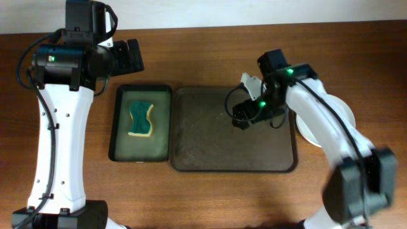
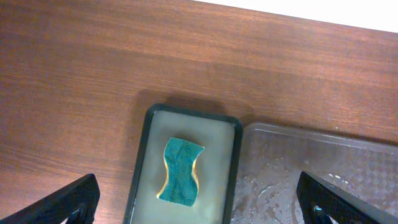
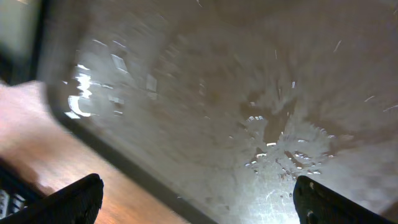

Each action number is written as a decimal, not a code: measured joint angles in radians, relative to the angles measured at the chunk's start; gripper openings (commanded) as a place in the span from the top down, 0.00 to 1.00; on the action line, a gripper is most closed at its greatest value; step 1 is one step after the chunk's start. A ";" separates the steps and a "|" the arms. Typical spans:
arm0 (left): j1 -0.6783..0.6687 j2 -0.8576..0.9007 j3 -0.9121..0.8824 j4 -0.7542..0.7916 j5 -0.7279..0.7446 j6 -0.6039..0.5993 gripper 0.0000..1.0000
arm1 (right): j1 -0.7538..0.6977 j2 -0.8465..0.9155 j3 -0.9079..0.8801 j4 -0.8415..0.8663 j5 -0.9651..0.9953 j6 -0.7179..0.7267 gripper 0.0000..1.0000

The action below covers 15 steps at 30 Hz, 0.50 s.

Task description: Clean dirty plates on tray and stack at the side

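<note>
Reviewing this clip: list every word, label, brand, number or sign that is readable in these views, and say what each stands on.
None: no text can be read in any view.
The wavy green-and-yellow sponge, the narrow black tray under it, the large dark brown rectangular tray and the round white plate bear no print.
The small green lights are plain lamps, without lettering.

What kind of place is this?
Probably a lab bench set up for dish-cleaning trials, not a real kitchen: bare wooden table, brown tray, sponge, a white plate at the side.
</note>
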 measured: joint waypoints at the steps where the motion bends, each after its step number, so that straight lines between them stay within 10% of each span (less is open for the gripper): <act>1: 0.000 0.000 0.000 0.000 0.000 0.000 0.01 | 0.013 -0.072 0.000 0.000 0.002 0.000 0.02; 15: 0.000 0.000 0.000 -0.001 0.001 0.000 0.01 | -0.088 -1.115 -0.123 0.280 0.238 -0.044 0.02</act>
